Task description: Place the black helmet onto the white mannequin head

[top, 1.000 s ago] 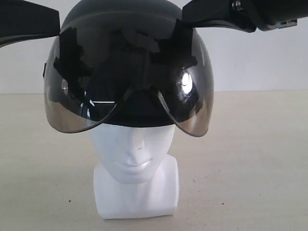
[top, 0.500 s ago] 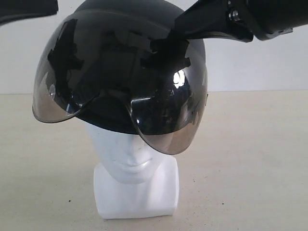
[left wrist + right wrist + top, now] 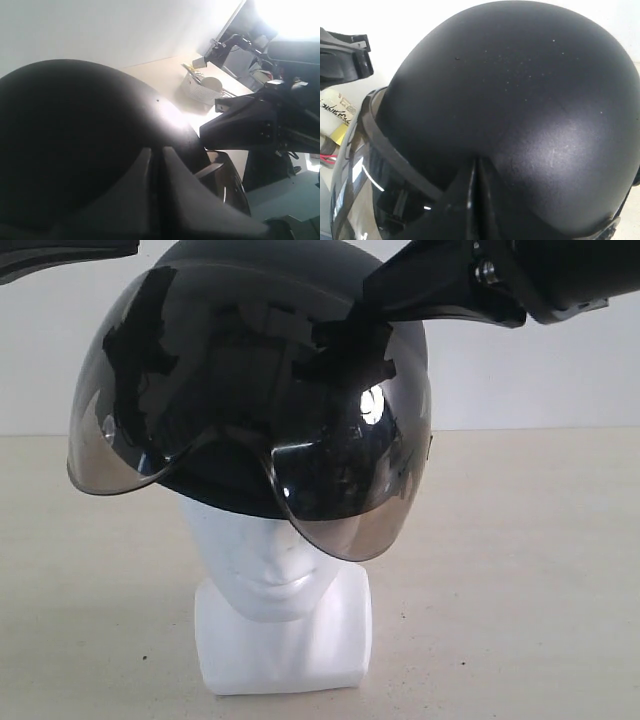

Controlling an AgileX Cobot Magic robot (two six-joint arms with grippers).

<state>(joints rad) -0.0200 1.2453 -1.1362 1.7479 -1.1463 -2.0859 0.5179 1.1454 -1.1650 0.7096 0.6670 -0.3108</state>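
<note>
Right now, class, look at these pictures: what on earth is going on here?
Two robot arms are fitting the black helmet onto the white mannequin head on the table. The helmet covers the crown and forehead but sits crooked, its visor dipping lower on the exterior view's right. Both the left gripper and the right gripper are shut, tips at the shell's top; actual contact is hard to confirm.

Exterior view: bright, even, diffuse light, sharp focus. The visor shows dark mirror reflections and one small white hotspot at 3 o'clock on its face. The white mannequin head is greyed under the brim.

Left wrist view: strong backlight, one corner blown out. The black helmet is near silhouette with hazy flare on its edge, and the left gripper is out of focus.

Right wrist view: well lit, with a dull sheen on the shell. The right gripper is blurred.
</note>
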